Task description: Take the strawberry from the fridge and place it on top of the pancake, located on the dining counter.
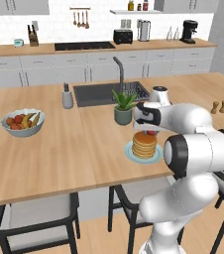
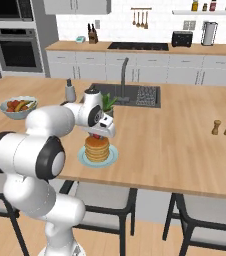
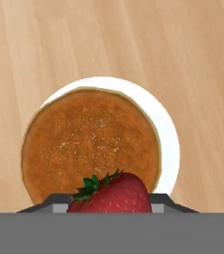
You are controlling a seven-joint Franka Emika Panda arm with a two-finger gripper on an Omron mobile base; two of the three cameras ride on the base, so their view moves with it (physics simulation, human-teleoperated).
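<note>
Gripper [image 3: 110, 208] clamped on strawberry [image 3: 115, 194], hovering over near edge of pancake [image 3: 90, 144] on counter [image 1: 59, 149]; release here risks berry rolling off stack onto plate [image 3: 169, 144].

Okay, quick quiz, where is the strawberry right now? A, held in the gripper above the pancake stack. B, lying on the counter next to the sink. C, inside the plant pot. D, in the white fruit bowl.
A: the strawberry sits between the gripper's fingers, just above the pancake.
</note>
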